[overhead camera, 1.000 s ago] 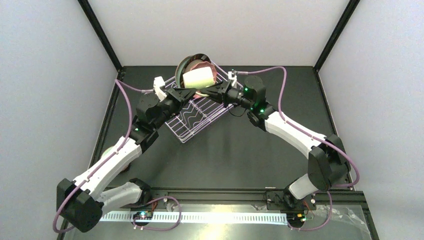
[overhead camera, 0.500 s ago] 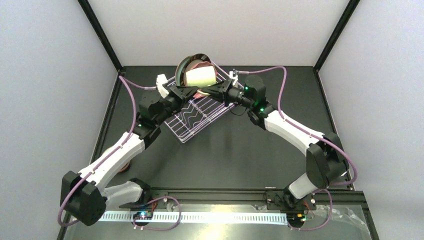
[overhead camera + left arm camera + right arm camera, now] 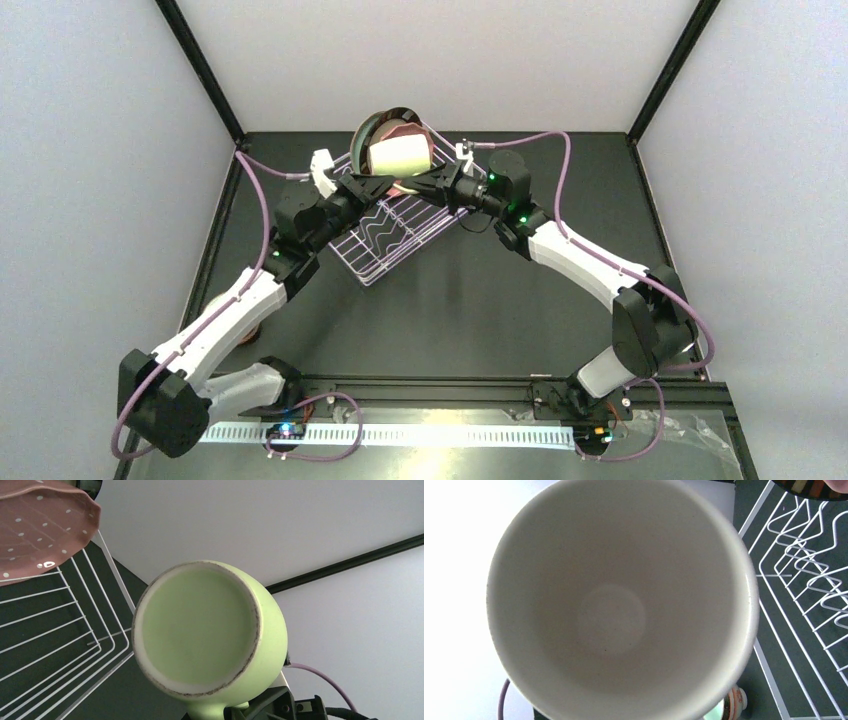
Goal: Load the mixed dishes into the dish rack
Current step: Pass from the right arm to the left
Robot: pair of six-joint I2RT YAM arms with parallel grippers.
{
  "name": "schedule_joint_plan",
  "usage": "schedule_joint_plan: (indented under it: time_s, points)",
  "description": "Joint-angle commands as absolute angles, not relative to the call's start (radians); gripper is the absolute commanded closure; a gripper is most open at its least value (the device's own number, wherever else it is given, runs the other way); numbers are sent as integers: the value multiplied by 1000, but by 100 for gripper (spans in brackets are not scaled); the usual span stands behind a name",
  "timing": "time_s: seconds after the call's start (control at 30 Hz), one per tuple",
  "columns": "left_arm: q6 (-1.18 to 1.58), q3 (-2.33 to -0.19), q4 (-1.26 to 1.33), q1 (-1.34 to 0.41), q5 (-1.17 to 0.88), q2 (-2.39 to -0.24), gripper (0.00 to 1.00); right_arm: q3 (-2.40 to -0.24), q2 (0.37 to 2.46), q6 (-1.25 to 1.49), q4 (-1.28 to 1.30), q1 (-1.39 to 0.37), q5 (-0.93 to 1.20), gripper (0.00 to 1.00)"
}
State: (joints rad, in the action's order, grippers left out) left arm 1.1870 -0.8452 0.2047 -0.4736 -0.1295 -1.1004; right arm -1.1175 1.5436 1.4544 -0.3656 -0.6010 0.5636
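Over the far end of the rack (image 3: 392, 238): one pale green mug (image 3: 400, 155), aloft, lying on its side between the left hand (image 3: 378, 183) and the right hand (image 3: 432, 180), base toward the left, mouth toward the right. Right hand: set against the mug's lower edge beside what looks like the handle stub, apparently pinching the mug. Left hand: tips at the mug's left side in the top view, but its fingers fall outside its own camera, so whether it is spread or pinching cannot be told. Rack: white wire, set askew on the dark table (image 3: 520, 290), far of centre; divider wires (image 3: 819, 565) bare in the middle. Loaded at the far end: pink plate (image 3: 45, 525), white-speckled, on edge; dark-rimmed plate (image 3: 368, 130) just beside it, also on edge. The mug is clear of the wires. Step in hand, by judgement: mug either at a pass between hands or about to go down into the rack; loading partly done. Next move calls for: one sure grip before the other lets go, the mug turned mouth-down and lowered onto bare wire near of the plates, clear of the pink plate's rim. Hazard: the glazed round wall may slip, and a knock could tip the standing plates.
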Motion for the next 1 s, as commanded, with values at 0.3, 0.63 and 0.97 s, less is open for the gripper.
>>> schedule_joint_plan:
  time_s: [0.3,0.63,0.97]
  points:
    - [1068,-852,234,-487,-34,-1030,99,-1146,1532,1414,-309,-642,686,70]
    - [1072,-824,218,-487,-7,-1002,99,-1138,1505,1395,-286,-637,675,68]
    - [1055,-827,177,-489,-3,-991,99,-1184,1499,1327,-182,-637,655,68]
